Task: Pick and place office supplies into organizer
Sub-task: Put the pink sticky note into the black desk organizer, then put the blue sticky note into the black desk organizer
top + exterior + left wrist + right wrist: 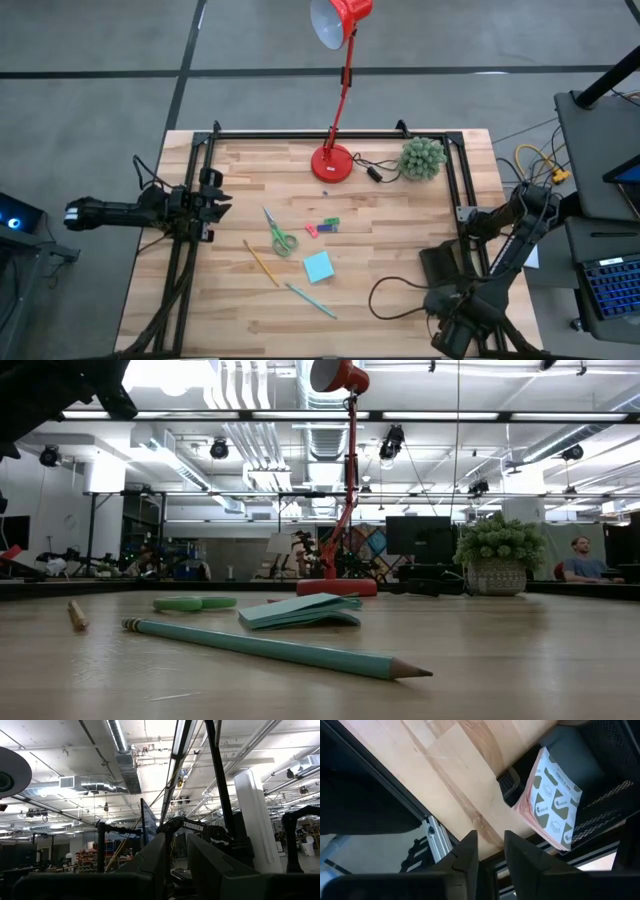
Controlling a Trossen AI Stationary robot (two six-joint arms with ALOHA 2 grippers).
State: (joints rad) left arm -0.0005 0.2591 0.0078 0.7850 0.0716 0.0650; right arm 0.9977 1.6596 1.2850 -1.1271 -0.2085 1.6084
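**Nothing picked yet**

Several supplies lie mid-table: scissors (279, 236), two pencils, sticky pad (318, 266). Right gripper (490, 851), slightly parted and empty, hangs off the near-right corner; left gripper (176, 851), likewise, waits far left. Next: reach in.

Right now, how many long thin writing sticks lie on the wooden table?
2: the thin yellow pencil left of the light-teal sticky-note pad, and the teal pencil nearer the front edge. None look hidden.
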